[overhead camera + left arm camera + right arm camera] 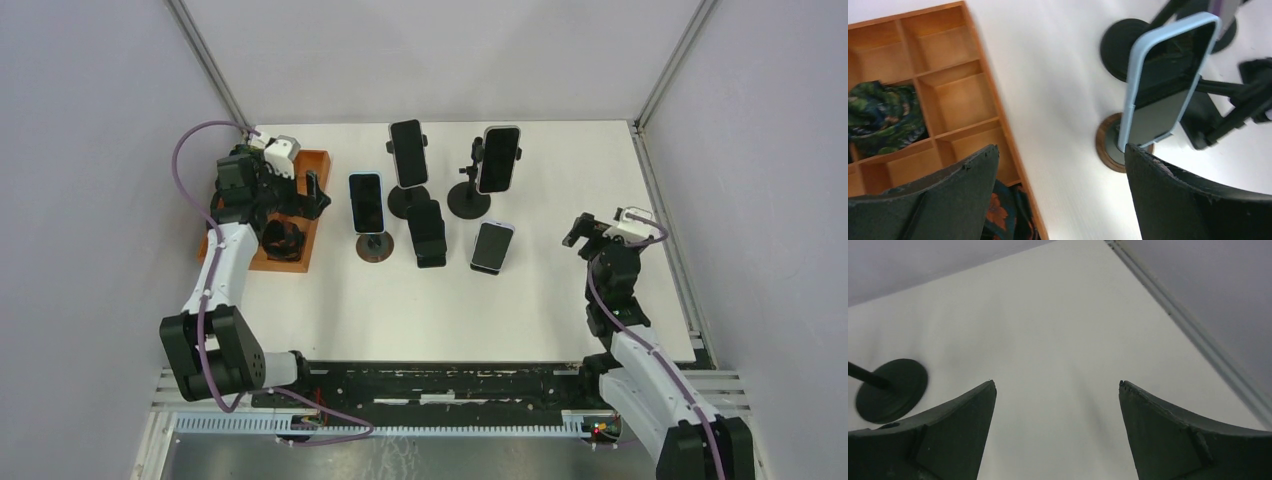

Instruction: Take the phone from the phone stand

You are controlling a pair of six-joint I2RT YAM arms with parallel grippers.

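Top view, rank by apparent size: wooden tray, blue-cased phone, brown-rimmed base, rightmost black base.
1. wooden tray
2. blue-cased phone
3. brown-rimmed base and rightmost black base: look alike, unranked

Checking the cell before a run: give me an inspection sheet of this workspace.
Surface: white table, no spills seen.
Job's things: blue-cased phone upright on brown-based stand; middle phone and right phone on black stands; dark device and white-edged phone in front, supports unclear.
Clutter: wooden tray holding patterned cloth.
Grippers: left gripper open over the tray's edge; right gripper open over bare table.
Cables: purple cable along left arm.
Surroundings: grey walls, metal frame.
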